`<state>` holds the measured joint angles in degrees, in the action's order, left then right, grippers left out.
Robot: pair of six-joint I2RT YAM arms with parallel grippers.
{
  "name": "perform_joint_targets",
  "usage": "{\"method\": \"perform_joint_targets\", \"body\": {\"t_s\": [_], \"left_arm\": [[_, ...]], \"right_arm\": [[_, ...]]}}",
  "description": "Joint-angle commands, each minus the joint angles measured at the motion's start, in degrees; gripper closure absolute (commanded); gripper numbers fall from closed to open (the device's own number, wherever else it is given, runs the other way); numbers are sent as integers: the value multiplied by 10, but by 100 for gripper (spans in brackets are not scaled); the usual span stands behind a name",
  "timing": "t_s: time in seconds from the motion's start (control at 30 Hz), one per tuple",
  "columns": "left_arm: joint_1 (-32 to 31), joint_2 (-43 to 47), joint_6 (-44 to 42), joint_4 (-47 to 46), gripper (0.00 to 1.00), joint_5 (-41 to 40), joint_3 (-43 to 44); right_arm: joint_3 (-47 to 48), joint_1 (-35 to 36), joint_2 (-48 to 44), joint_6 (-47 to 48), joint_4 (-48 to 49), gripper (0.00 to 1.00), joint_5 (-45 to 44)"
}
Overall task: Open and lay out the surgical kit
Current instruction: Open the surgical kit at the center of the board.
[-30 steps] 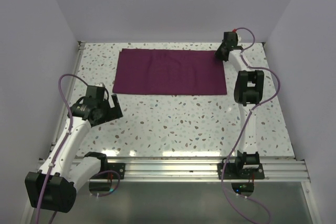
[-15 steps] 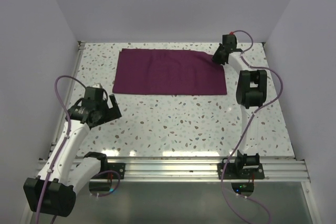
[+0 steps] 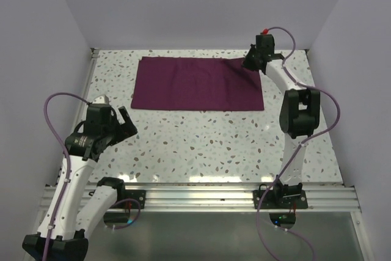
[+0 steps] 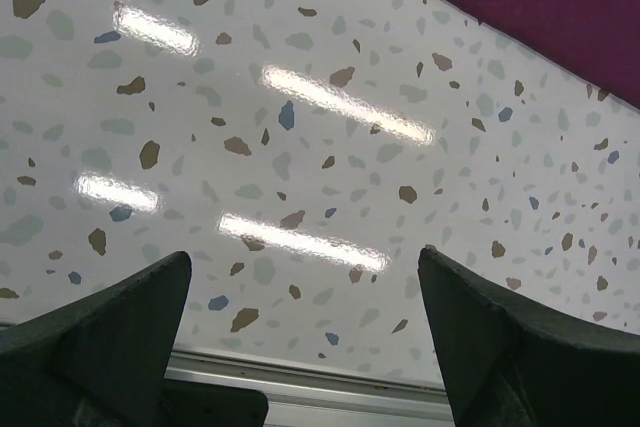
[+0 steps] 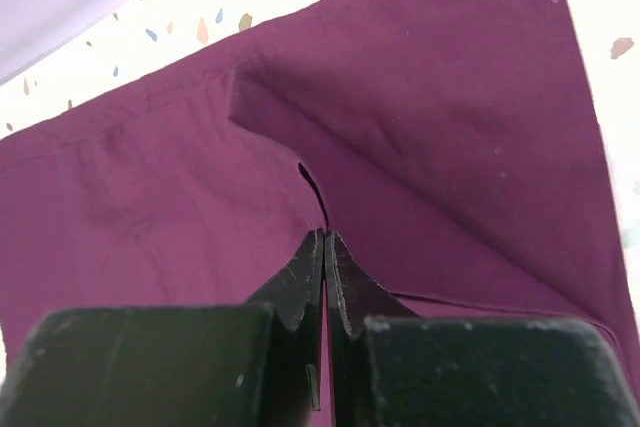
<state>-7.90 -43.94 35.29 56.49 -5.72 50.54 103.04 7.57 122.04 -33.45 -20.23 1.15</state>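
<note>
Right gripper (image 5: 323, 247), clenched on the cloth wrap (image 3: 195, 84), has lifted its corner; left gripper (image 4: 300, 297) stays released.

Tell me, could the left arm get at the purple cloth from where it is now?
Probably yes. The left gripper hangs open over bare table, and nothing lies between it and the near left corner of the purple cloth. The right gripper pinches the far right corner.

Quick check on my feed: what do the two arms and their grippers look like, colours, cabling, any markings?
Both arms have white links with black joint housings and a looping purple cable. The left gripper and right gripper are black, with dark, wedge-shaped fingers. A small red part tops the right wrist. No markings are legible.
</note>
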Motion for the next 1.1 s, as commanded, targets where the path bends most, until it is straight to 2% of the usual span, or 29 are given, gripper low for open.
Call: {"method": "perform_joint_targets", "body": {"t_s": [0.0, 0.23, 0.4, 0.5, 0.53, 0.57, 0.63, 0.77, 0.93, 1.07], "left_arm": [[-4, 17, 18, 30, 0, 2, 22], [-3, 41, 39, 42, 0, 11, 38], [-3, 37, 42, 43, 0, 11, 60], [-3, 26, 41, 39, 0, 11, 76], [-3, 20, 41, 35, 0, 11, 80], [-3, 18, 39, 31, 0, 11, 83], [-3, 9, 39, 21, 0, 16, 85], [-3, -7, 43, -8, 0, 24, 89], [-3, -17, 53, -23, 0, 27, 95], [-3, -11, 63, -21, 0, 32, 97]], "right_arm": [[-18, -2, -64, -1, -22, 100, 1], [-119, 22, -146, -7, -18, 100, 34], [-245, 72, -215, 4, -53, 100, 75], [-374, 104, -315, 2, -62, 100, 86], [-409, 111, -379, -1, -68, 100, 93], [-473, 112, -412, -2, -78, 100, 99], [-527, 113, -483, -1, -139, 100, 93], [-641, 113, -684, -5, -255, 100, 81], [-650, 119, -755, -41, -333, 100, 83], [-632, 119, -753, -50, -418, 100, 11]]}}
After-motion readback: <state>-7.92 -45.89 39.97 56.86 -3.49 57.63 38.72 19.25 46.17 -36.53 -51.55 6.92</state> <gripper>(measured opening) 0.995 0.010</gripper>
